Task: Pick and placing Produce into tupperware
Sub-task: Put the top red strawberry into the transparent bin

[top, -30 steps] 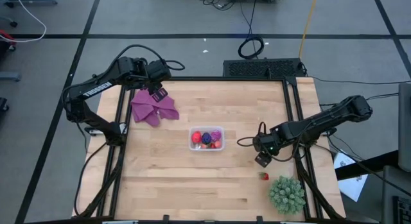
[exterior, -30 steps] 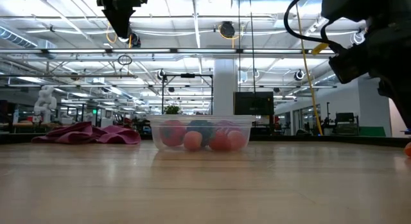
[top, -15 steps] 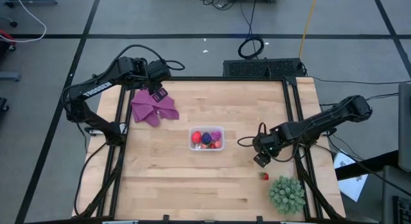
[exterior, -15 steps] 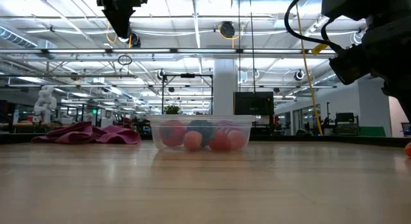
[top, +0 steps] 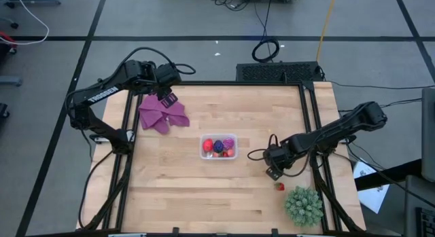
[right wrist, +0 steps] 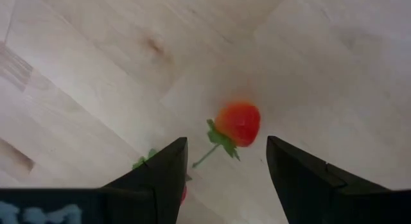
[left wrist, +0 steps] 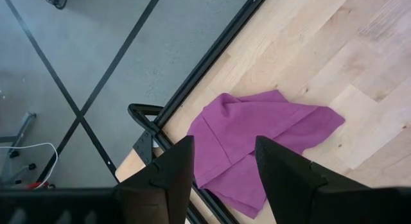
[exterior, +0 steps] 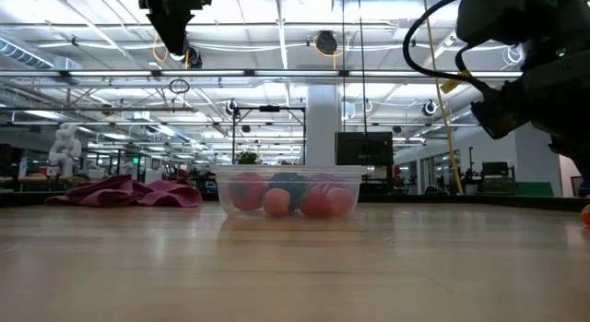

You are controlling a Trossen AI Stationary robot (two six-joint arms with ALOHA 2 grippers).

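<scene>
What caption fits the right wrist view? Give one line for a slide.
Open right gripper above a red strawberry with green stem lying on the wooden table.

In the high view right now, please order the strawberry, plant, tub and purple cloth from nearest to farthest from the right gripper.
From the right gripper:
1. strawberry, just beside it
2. plant, at the table's corner
3. tub, table centre
4. purple cloth, far side, under the left gripper

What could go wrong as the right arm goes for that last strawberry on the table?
The strawberry is small and rounded, so the open right gripper might nudge it into rolling away instead of pinching it. The spiky green plant sits close beside it and could be bumped. The tupperware already looks fairly full, so another fruit might bounce out.
</scene>
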